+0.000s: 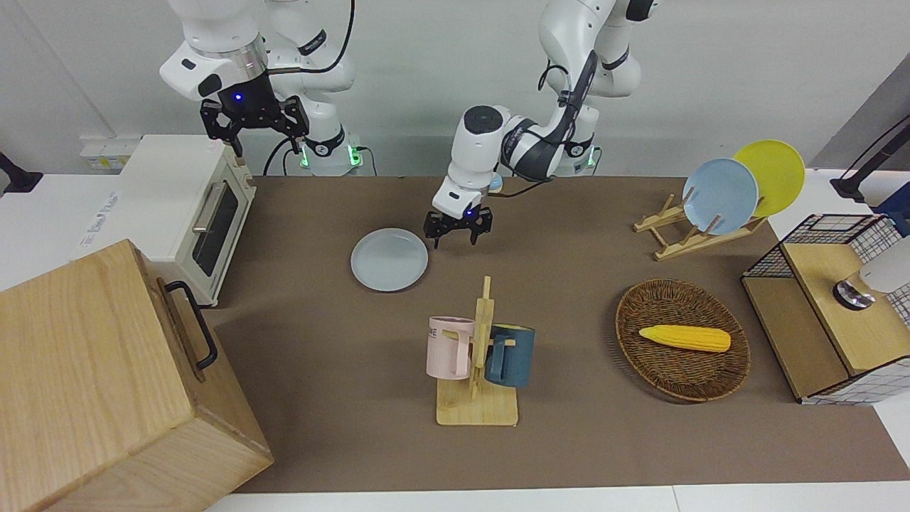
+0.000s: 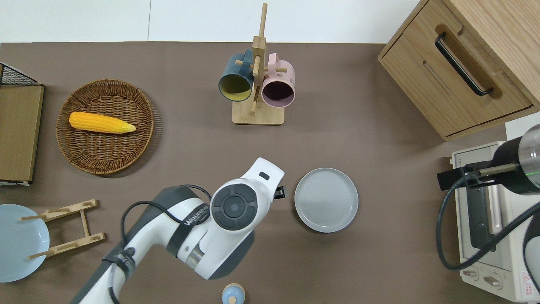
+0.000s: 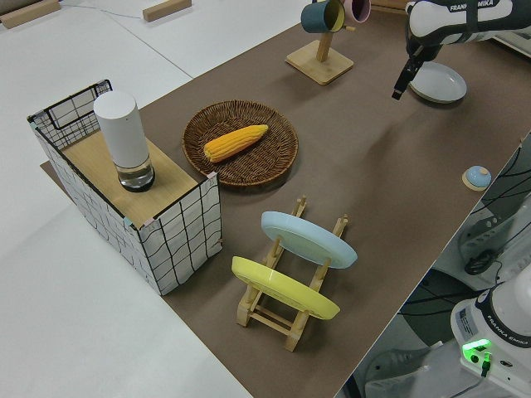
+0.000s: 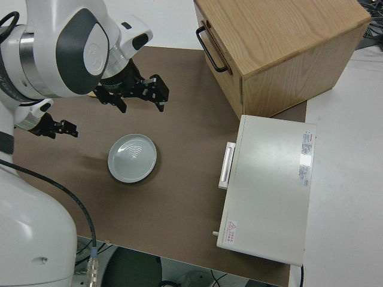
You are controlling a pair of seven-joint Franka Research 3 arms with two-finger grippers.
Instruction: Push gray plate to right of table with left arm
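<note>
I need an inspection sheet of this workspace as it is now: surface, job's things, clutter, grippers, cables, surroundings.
Surface: table with brown mat top and white edges.
Job's things: gray plate lies flat on the mat, between the left gripper and the toaster oven, touching neither.
Clutter: mug stand with pink mug and dark blue mug; wicker basket holding corn; plate rack with sky-blue plate and yellow plate; wire crate; wooden cabinet.
Grippers: left gripper open, raised, beside the plate and clear of it; right gripper open, right arm parked.
Cables: black cables run along both arms.
Surroundings: plain light wall.
</note>
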